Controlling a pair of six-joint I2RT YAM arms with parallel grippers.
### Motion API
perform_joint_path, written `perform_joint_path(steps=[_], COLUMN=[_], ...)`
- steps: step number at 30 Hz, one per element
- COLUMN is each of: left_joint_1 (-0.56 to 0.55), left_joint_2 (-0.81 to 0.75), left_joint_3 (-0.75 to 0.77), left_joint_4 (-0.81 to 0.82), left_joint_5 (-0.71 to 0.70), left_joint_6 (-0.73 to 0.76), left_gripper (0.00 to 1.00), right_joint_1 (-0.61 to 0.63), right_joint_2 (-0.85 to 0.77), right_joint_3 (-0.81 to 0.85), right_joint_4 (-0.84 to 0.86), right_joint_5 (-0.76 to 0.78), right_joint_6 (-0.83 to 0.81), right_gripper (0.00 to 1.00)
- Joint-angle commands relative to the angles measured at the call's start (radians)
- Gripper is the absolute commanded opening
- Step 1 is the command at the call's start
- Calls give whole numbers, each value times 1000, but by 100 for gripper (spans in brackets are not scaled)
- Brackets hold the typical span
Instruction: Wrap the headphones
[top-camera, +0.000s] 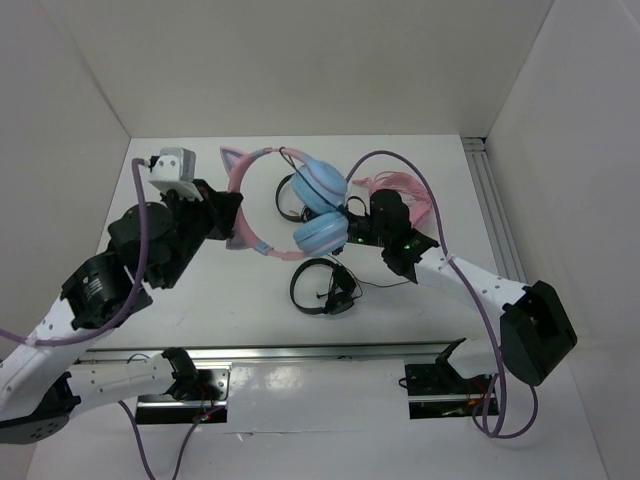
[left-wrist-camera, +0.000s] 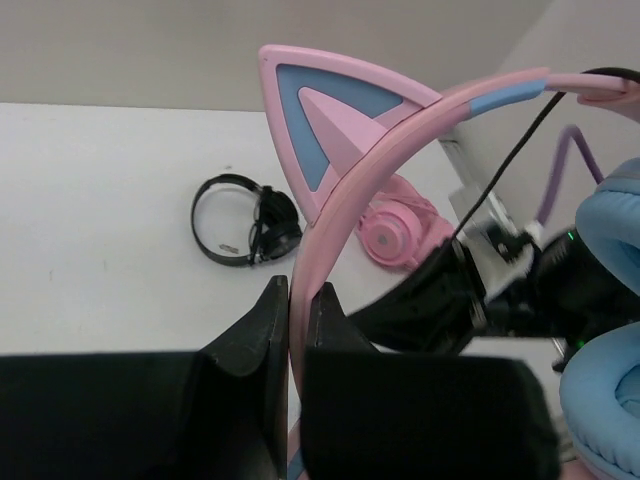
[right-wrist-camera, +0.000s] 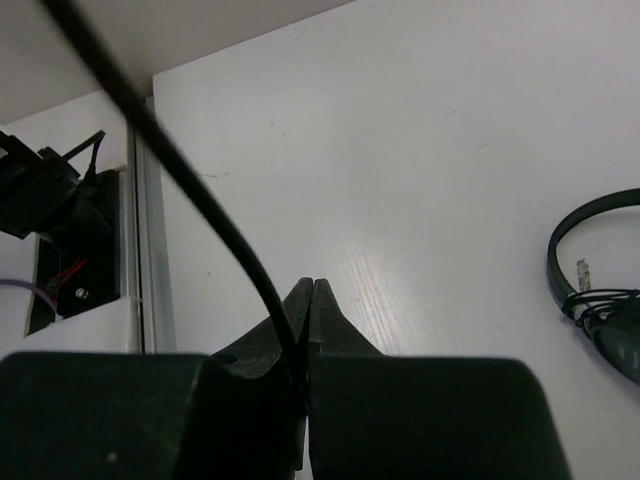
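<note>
The headphones (top-camera: 318, 210) have two light blue ear cups (top-camera: 320, 236) and a pink headband (top-camera: 245, 165) with cat ears. They are tilted up off the table at centre. My left gripper (top-camera: 232, 212) is shut on the headband; in the left wrist view (left-wrist-camera: 297, 310) the pink band (left-wrist-camera: 400, 140) runs up from between the fingers. My right gripper (top-camera: 352, 230) sits beside the ear cups. In the right wrist view it (right-wrist-camera: 312, 290) is shut on the thin dark cable (right-wrist-camera: 170, 150), which rises to the upper left.
A small black pair (top-camera: 322, 287) lies near the front of the table, and another (top-camera: 288, 196) lies behind the blue cups. The all-pink headphones (top-camera: 395, 185) lie beyond my right gripper. A metal rail (top-camera: 495, 210) runs along the right side and another (top-camera: 300, 352) along the front.
</note>
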Motion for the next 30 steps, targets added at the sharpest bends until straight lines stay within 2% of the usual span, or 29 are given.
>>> perform_joint_path(steps=[1, 2, 8, 10, 15, 20, 25, 30], left_joint_1=[-2, -2, 7, 30, 64, 125, 214, 245], left_joint_2=[83, 109, 282, 319, 418, 510, 586, 640], left_joint_3=[104, 144, 253, 288, 324, 374, 448, 470], left_joint_4=[128, 128, 122, 131, 180, 200, 176, 175], left_joint_5=[-203, -262, -389, -389, -404, -413, -357, -369], left_joint_6=[-146, -157, -249, -278, -280, -267, -249, -209], left_gripper=[0, 0, 0, 0, 0, 0, 0, 0], right_joint_1=[7, 17, 56, 74, 140, 160, 182, 205], right_joint_2=[-40, -49, -134, -149, -220, -273, -296, -316], right_joint_3=[-26, -40, -80, -91, -114, -181, -157, -126], right_joint_4=[84, 84, 56, 27, 7, 35, -31, -79], right_joint_5=[29, 45, 88, 101, 186, 186, 235, 247], right_joint_6=[17, 17, 8, -3, -12, -12, -23, -33], right_gripper=[0, 0, 0, 5, 5, 1, 1, 4])
